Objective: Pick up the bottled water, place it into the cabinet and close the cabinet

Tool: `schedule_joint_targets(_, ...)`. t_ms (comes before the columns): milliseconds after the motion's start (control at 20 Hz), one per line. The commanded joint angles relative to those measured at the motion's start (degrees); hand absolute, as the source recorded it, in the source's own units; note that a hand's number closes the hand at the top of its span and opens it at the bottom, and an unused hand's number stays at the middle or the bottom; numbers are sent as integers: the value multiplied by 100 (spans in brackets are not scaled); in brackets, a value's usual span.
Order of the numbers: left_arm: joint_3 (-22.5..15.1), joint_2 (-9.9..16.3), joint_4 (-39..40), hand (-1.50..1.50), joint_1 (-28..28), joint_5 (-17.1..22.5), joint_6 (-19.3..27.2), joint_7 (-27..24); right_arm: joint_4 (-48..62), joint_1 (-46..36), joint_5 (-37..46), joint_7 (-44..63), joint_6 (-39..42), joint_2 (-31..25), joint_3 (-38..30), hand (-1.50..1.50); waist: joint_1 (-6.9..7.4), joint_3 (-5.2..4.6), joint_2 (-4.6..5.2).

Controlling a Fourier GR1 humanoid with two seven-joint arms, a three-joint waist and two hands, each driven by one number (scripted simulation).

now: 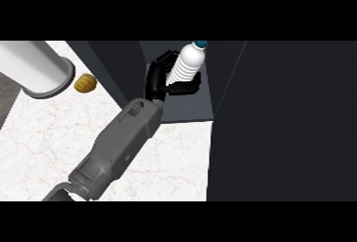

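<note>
While the white ribbed plastic water bottle with a teal cap (188, 62) is held tilted, cap leaning right, inside the dark open cabinet (187, 106), one black hand (166, 80) is curled round its lower body, fingers behind it and thumb across the front, so the hand is gripping the bottle. Only one grey forearm (122, 142) shows, coming up from the lower left edge; which arm it is cannot be told for sure, reads as the left by position. The other hand is out of view. Bottle sits above the thumb, cap well clear of the fingers, base hidden by the hand so cannot tell if it touches the cabinet floor. Left of the hand, outside the cabinet on the white marble counter (63, 137): a small yellow-brown round ribbed object (84, 83), and further left a large pale grey cylinder (35, 66). The dark cabinet door (293, 123) stands to the right of the hand, open. Handling guess: bottle light to moderate, smooth and likely slippery, thin walls may flex, ribs help hold; tall and narrow so tips easily. Best hold is mid-to-low body, as now. Likely step: set down, release, then shut door.
</note>
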Motion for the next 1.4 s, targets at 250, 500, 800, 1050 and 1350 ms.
schedule_joint_targets(250,189,157,1655,150,-648,-368,475,-178,-260,123,-582,64,176,-4,-124,-150,-115,-3,71)
schedule_joint_targets(500,636,95,1887,150,-743,-111,562,-543,-350,187,-655,20,263,1,-202,-150,-128,-10,87)
schedule_joint_targets(800,461,172,2311,-150,-1011,-436,807,-784,-330,140,-496,25,318,1,-148,-150,-211,-10,110)
schedule_joint_targets(1050,414,480,2539,-150,-1186,-571,910,-869,-258,288,-577,-127,521,-61,-174,-150,-309,-9,129)
schedule_joint_targets(1350,569,412,2524,-150,-1313,-466,706,-930,-138,94,-590,-89,569,-100,-186,-150,-307,-17,199)
